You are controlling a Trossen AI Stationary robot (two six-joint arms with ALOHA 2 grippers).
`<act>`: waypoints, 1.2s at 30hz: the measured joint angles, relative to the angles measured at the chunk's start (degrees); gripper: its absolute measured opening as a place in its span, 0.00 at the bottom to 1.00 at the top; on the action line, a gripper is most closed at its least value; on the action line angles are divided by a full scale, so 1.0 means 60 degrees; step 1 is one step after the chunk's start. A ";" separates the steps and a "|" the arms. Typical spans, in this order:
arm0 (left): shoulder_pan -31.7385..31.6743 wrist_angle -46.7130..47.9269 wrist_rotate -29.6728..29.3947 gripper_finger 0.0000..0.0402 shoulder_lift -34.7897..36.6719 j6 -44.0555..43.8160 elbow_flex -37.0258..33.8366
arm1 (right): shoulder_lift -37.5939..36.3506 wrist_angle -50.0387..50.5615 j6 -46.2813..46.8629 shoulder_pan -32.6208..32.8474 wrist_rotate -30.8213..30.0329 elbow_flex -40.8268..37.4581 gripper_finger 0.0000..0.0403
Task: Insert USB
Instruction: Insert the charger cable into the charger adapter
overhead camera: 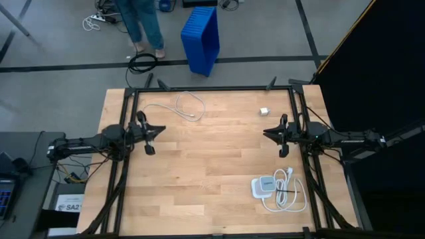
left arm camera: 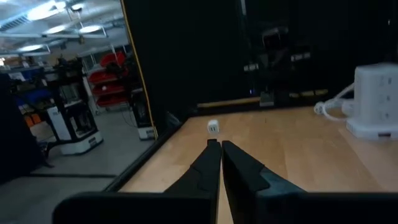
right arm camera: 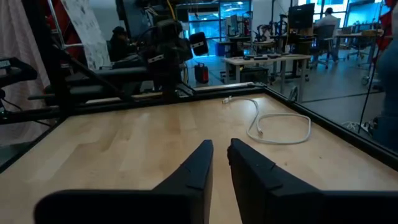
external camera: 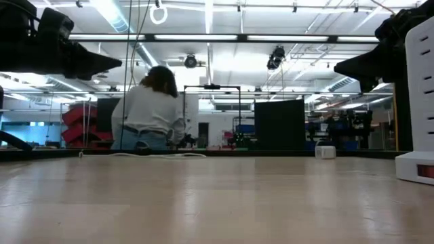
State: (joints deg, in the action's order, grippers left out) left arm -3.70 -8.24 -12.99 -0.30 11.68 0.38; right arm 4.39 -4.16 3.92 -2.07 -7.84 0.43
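Observation:
The USB (overhead camera: 188,106) is a thin white cable lying in a loose loop on the wooden table near its far edge. It also shows in the right wrist view as the USB (right arm camera: 280,127), flat on the wood. My left gripper (overhead camera: 149,137) hovers at the table's left side, shut and holding nothing, and my left gripper (left arm camera: 219,145) points across the table. My right gripper (overhead camera: 281,138) hovers at the right side, with only a narrow slit between the fingers of my right gripper (right arm camera: 220,145). Neither is close to the cable.
A small white cube (overhead camera: 263,111) sits near the far right of the table. A tall white socket block (overhead camera: 263,186) with its thick white power cord (overhead camera: 290,196) lies near the right front corner. Beyond the far edge are a person (overhead camera: 143,26) and a blue crate (overhead camera: 202,36).

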 joint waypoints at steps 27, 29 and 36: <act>-0.0011 0.4290 -0.4098 0.37 -0.4328 -0.2779 0.4956 | 0.0002 -0.1057 -0.2436 -0.0022 -0.0051 0.0002 0.08; -0.0018 0.4307 -0.4482 0.43 -0.5279 -0.3278 0.5285 | -0.0001 -0.1113 -0.2361 -0.0022 -0.0051 0.0003 0.07; -0.0876 0.7534 -0.5547 0.55 -0.8841 -0.4458 0.7753 | -0.0002 -0.1254 -0.2339 -0.0022 -0.0020 0.0032 0.06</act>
State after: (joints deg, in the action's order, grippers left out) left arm -8.96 36.96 -46.28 -53.34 -15.07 46.90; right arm 4.38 -11.69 -10.11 -2.20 -7.96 0.62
